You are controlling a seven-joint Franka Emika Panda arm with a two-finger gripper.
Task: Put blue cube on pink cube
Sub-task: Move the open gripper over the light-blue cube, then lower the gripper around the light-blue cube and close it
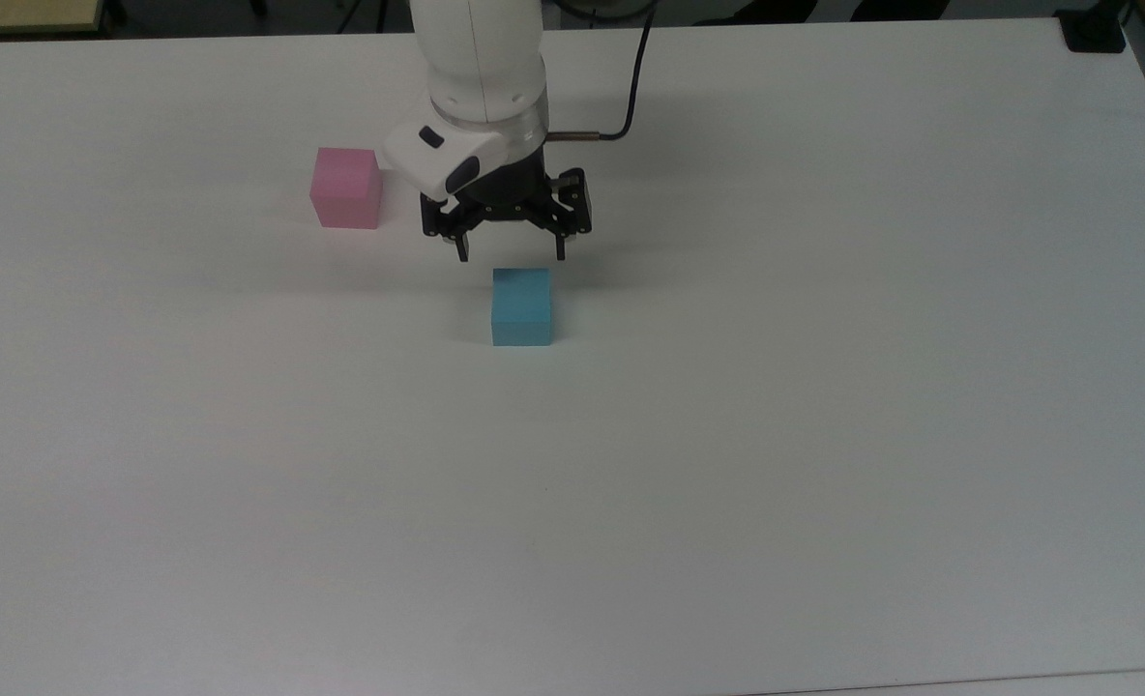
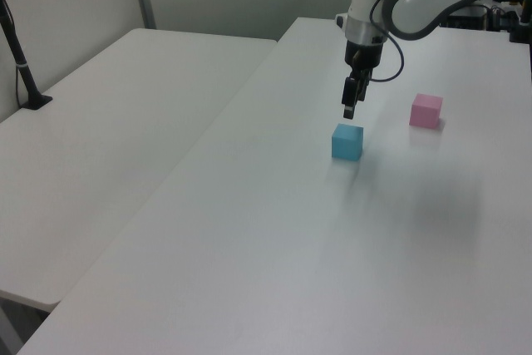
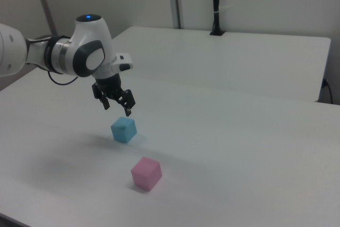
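Top view: looking straight down on the white table (image 1: pixel 824 435), gripper (image 1: pixel 511 253) hanging at 12 o'clock of the blue cube (image 1: pixel 521 305), fingers spread wide and clutching nothing, tips apart from the cube's far edge. Pink cube (image 1: pixel 346 188) sitting at about 10 o'clock from the blue one, well apart, just beside the white wrist housing. Black cable (image 1: pixel 631 92) looping off the arm (image 1: pixel 481 58) toward the table's far edge.

Left view: showing height, which the top view is hiding, with the gripper (image 2: pixel 350 109) hovering above the blue cube (image 2: pixel 347 141), a gap of air between tips and cube top. Pink cube (image 2: pixel 426 110) standing at 2 o'clock of the blue one. Also revealing a second white table (image 2: pixel 108 147) butting along the left view's left side, with a black post (image 2: pixel 21 64) standing on it.

Right view: catching the spread of the fingers from the side, gripper (image 3: pixel 118 107) tilting over the blue cube (image 3: pixel 124 129), pink cube (image 3: pixel 146 173) lying nearer at 5 o'clock.

Both cubes sitting well away from every table edge. Wide bare tabletop stretching at 3 and 6 o'clock of the blue cube in the top view, and bare surface lying between the two cubes.
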